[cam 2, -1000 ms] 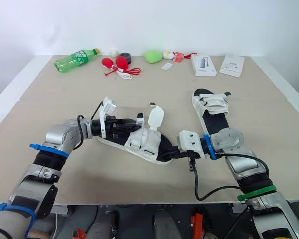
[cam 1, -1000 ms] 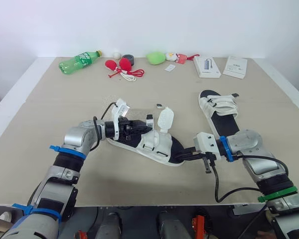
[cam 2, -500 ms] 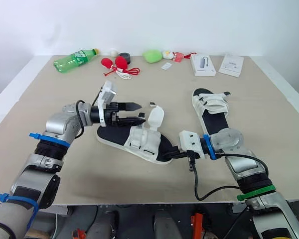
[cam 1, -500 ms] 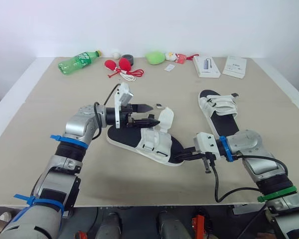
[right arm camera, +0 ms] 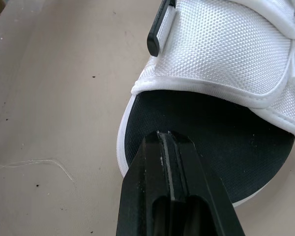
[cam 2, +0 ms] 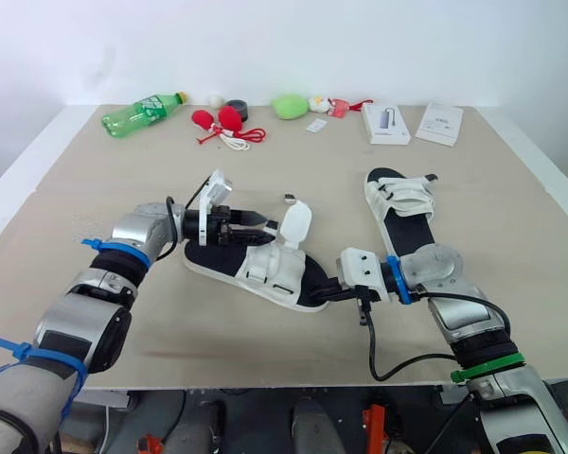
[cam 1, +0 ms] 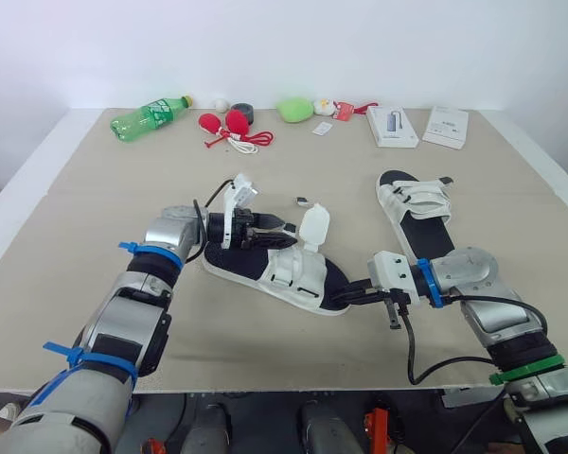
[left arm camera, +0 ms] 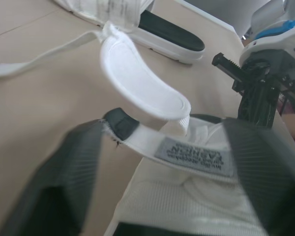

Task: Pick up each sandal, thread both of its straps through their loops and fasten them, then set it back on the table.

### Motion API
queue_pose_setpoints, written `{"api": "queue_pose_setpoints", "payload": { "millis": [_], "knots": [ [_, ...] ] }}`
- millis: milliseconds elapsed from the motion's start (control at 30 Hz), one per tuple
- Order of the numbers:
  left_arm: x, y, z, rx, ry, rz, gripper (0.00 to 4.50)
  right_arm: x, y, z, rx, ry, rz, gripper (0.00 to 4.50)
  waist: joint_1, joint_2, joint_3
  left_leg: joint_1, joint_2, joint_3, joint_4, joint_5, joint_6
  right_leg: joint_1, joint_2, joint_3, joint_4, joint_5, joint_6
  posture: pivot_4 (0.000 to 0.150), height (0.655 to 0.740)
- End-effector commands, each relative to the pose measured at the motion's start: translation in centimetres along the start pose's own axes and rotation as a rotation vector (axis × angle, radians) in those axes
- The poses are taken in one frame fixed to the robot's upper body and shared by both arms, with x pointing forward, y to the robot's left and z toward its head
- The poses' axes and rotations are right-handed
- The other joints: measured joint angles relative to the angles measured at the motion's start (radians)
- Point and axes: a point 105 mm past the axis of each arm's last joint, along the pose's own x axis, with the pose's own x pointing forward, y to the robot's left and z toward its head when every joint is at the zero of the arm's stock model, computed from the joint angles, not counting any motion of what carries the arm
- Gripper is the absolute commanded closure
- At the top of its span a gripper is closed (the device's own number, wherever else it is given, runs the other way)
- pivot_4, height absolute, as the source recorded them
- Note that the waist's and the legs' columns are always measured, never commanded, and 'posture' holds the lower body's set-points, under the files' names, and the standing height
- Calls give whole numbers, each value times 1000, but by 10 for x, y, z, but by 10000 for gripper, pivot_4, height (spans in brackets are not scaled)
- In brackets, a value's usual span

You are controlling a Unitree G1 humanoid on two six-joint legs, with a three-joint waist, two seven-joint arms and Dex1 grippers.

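My left gripper has dropped from its raised spot half a second ago and now sits low over the heel of the near sandal, fingers apart either side of the labelled strap. My right gripper is closed, tips pressed onto the toe's footbed. The sandal lies flat on the table between my arms. I judge the toe pin light: tugging the strap could swivel the shoe, or the upright flap could foul my grasp. Left forearm lies low, pointing rightward; right elbow bent, gripper aimed leftward
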Motion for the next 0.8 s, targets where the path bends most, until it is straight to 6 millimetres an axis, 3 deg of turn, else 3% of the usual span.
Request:
{"api": "queue_pose_setpoints", "payload": {
  "millis": [33,167,200,467,800],
  "knots": [
    [0,-1,6,42,9,-12,23010,-5,2,-12,34,58,-10,45000,0,0,0,0,0,0,0,0,0,0,0,0,0,0,0,1500,7400],
    [-1,5,4,61,15,33,42693,-4,2,-11,32,56,-8,45000,0,0,0,0,0,0,-1,0,0,0,0,0,0,-1,0,1500,7400],
    [-2,7,3,68,19,47,44899,-3,2,-11,31,55,-6,45000,0,0,0,0,0,0,-1,0,0,0,0,0,0,-1,0,1500,7400],
    [-7,8,-4,85,53,55,44899,-2,2,-10,30,51,5,45000,0,0,0,0,0,0,-1,0,0,0,0,0,0,-1,0,1500,7400],
    [-29,18,-26,105,144,143,44899,-2,3,-11,32,54,8,45000,0,0,0,0,0,0,-1,0,0,0,0,0,0,-1,0,1500,7400]
  ]
}}
